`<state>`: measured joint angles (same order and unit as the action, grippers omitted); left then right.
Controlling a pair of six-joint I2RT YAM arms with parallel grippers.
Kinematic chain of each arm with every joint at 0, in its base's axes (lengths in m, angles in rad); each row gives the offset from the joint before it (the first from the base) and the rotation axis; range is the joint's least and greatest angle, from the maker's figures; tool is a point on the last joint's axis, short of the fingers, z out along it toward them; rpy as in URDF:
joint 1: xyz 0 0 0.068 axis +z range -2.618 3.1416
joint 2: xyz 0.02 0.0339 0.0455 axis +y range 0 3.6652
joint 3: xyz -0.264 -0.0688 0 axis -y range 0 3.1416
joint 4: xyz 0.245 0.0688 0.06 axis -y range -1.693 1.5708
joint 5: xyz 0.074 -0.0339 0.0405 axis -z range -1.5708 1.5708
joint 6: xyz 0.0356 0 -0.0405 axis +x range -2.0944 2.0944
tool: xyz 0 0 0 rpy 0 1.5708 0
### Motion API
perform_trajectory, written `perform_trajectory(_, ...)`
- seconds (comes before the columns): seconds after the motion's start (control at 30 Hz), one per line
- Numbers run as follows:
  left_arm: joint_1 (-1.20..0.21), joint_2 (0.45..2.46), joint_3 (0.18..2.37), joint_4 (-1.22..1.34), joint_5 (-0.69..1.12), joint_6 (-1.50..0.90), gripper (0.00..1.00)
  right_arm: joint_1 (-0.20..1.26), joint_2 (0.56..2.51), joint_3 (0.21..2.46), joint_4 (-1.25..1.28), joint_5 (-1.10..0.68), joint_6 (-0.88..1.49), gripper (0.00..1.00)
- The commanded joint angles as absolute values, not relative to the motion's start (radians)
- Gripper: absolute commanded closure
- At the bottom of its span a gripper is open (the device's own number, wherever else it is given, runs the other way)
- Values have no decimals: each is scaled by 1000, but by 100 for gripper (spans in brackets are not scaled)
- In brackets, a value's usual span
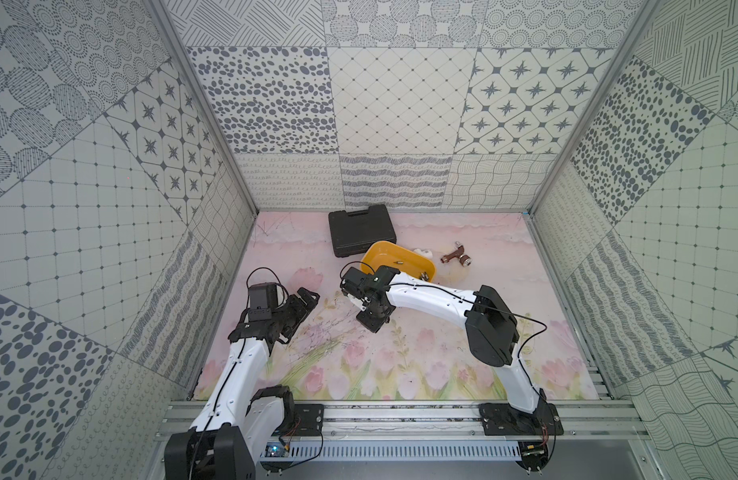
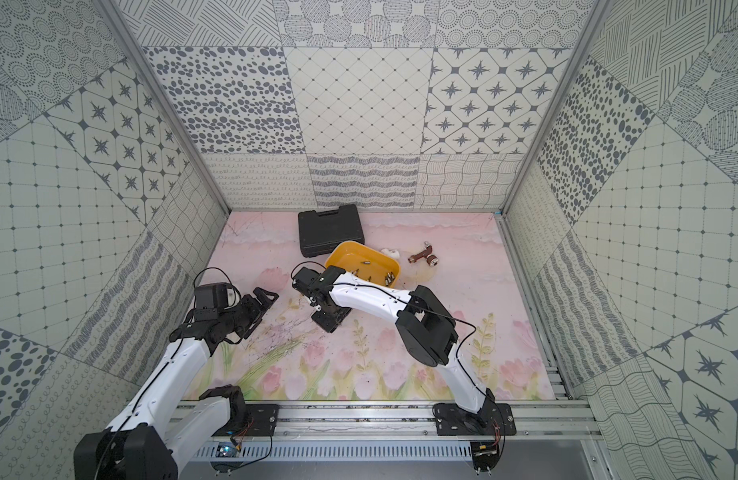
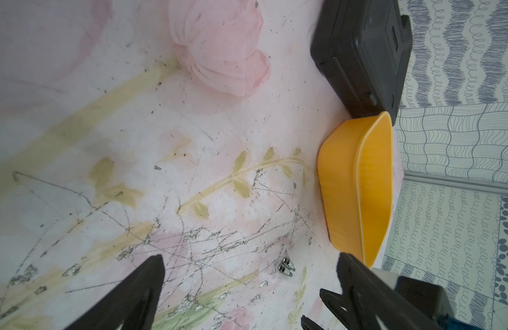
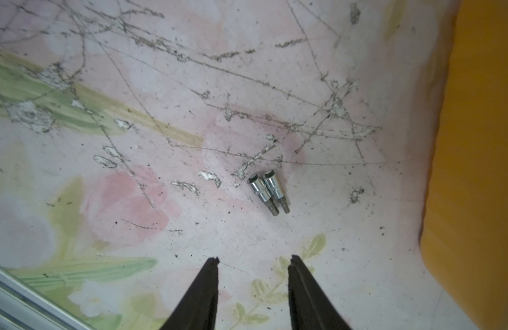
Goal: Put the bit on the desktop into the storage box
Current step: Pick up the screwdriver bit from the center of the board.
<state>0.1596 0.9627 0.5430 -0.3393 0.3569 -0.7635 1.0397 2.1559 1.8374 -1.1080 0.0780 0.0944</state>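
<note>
Scratched floral mat (image 4: 132, 200) | two bits (image 4: 268, 194) touching | storage box (image 4: 476, 143) edge cut off | left claw (image 3: 250, 257) apart | right claw (image 4: 254, 258) apart, empty

Bits (image 4: 268, 195) lie side by side on bare surface (image 4: 161, 200). Nothing stands between them and right gripper (image 4: 252, 258), whose fingers are apart and empty. Nearest obstacle is the box (image 1: 380, 251) wall, at 1 o'clock of that gripper in both top views, with a bare strip before the bits. Case (image 1: 361, 230) crowds the box at 11 o'clock; contact unclear. Tap (image 1: 454, 255) sits apart at the box's 3 o'clock. Left gripper (image 3: 250, 258), spread wide, is at 9 o'clock, with open surface between.
</note>
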Motion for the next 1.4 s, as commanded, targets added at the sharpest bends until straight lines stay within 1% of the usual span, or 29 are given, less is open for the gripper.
perform_trajectory(0.0,164,968,540,-305,372,-762,1,1046,2176,1866,-1116,86,76,57)
perform_trajectory(0.87,167,978,540,-313,356,-755,1,1046,2232,1913,-1151,74,45,57)
perform_trajectory(1.37,169,971,537,-325,336,-748,1,1038,2276,1958,-1150,66,27,61)
